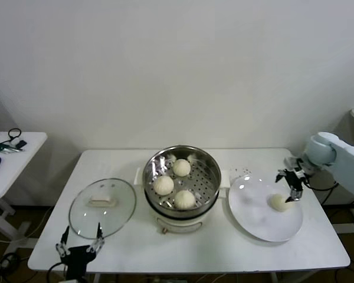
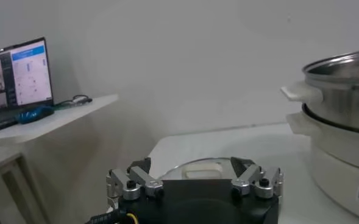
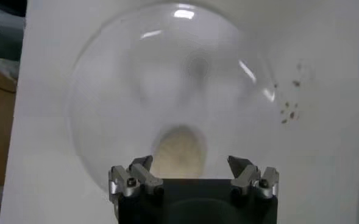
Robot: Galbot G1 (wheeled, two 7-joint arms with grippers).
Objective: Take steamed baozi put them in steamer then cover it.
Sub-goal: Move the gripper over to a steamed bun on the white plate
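Head view: right gripper [image 1: 294,187] spread wide above last baozi [image 1: 278,202] on plate [image 1: 253,221].

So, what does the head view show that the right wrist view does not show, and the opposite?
Only the head view: the steamer holding three baozi, the glass cover lying on the table, and the open left gripper near that cover.
Only the right wrist view: a close look at the small dark specks on the table beside the plate.
Both: the white plate with the last baozi, and the open right gripper over it.
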